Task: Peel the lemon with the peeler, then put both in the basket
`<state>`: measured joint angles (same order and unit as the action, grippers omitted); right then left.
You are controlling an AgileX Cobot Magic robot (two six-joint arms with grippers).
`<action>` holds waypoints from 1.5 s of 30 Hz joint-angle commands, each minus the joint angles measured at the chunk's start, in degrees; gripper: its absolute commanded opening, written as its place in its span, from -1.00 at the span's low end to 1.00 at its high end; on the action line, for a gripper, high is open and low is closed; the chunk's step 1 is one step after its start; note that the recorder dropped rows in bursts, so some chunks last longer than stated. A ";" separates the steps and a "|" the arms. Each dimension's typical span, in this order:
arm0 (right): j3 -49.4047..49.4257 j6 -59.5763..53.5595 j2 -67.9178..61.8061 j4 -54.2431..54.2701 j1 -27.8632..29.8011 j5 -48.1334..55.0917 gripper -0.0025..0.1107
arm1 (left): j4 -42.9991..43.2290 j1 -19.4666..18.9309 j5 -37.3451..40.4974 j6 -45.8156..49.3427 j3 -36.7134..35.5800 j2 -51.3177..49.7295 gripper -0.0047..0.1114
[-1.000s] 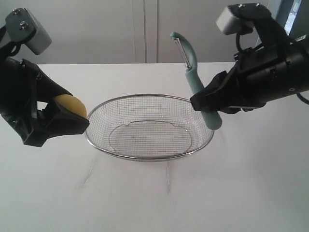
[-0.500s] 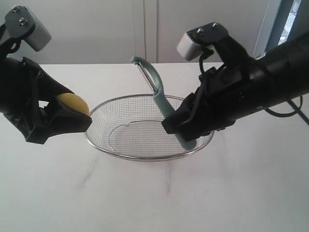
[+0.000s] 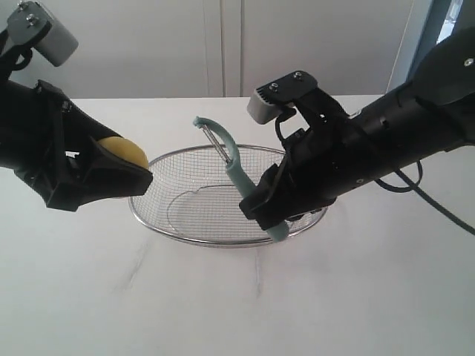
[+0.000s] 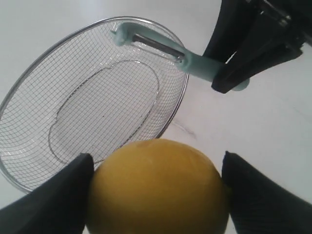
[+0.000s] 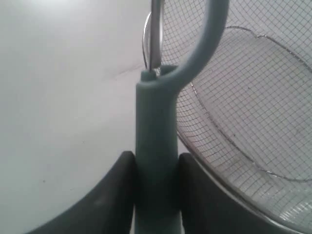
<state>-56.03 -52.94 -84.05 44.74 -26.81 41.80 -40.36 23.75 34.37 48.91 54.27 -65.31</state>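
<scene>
My left gripper [image 3: 126, 174] is shut on the yellow lemon [image 3: 126, 152], held just off the left rim of the wire-mesh basket [image 3: 152, 222]. In the left wrist view the lemon [image 4: 158, 187] fills the space between both black fingers; no sticker shows. My right gripper [image 3: 263, 208] is shut on the handle of the pale teal peeler [image 3: 237, 167], which stands tilted over the basket with its hooked head and blade pointing up and left. In the right wrist view the peeler [image 5: 156, 146] runs between the fingers, with the basket [image 5: 243, 112] beside it.
The basket sits in the middle of a white table [image 3: 334, 297]. A pale wall with a vertical seam [image 3: 223, 44] stands behind. The right arm's black body [image 3: 386, 141] hangs over the basket's right side.
The right gripper has carried the peeler leftward and lower, from beside the basket's right rim to over its middle. The left gripper with the lemon has shifted slightly right toward the basket.
</scene>
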 commanded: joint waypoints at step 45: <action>-4.73 27.22 -4.71 -30.70 -9.84 -12.51 -0.96 | -7.55 -0.21 -1.48 3.57 -0.54 -3.91 -0.92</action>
<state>-60.41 -26.86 -88.92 14.04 -36.58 28.75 -46.21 23.75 33.86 52.56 53.90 -67.49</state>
